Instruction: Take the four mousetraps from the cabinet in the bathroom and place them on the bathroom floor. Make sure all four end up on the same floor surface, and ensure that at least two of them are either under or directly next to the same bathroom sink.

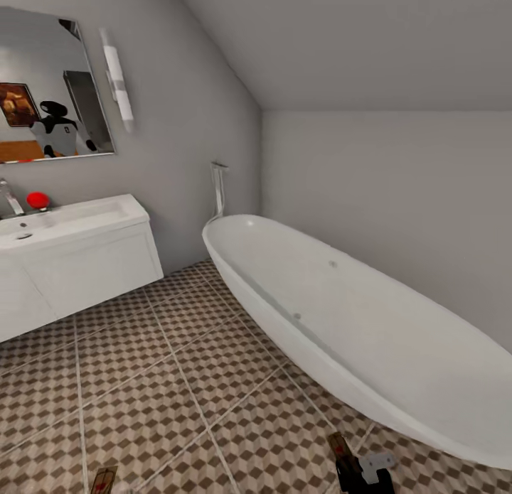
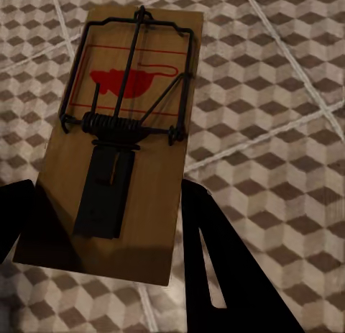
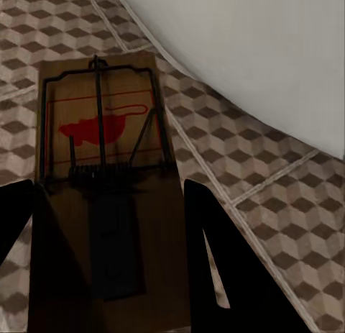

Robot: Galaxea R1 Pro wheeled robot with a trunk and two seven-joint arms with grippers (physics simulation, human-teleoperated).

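Observation:
My left gripper (image 2: 108,196) is shut on a wooden mousetrap (image 2: 122,146) with a black wire spring and a red mouse print, held above the cube-patterned bathroom floor (image 2: 273,96). My right gripper (image 3: 108,196) is shut on a second mousetrap (image 3: 108,167), close to the bathtub's base. In the head view both mousetraps poke up at the bottom edge, one (image 1: 104,480) left and one (image 1: 340,446) right above the dark right gripper (image 1: 363,476). The white bathroom sink (image 1: 64,220) on its wall-hung vanity is at the far left. The cabinet under the sink is in view.
A large white oval bathtub (image 1: 355,323) takes up the right half of the room, with a floor tap (image 1: 219,188) behind it. A mirror (image 1: 50,89), a wall lamp (image 1: 117,78) and a red ball (image 1: 37,200) are by the sink. Open tiles (image 1: 178,380) lie between vanity and tub.

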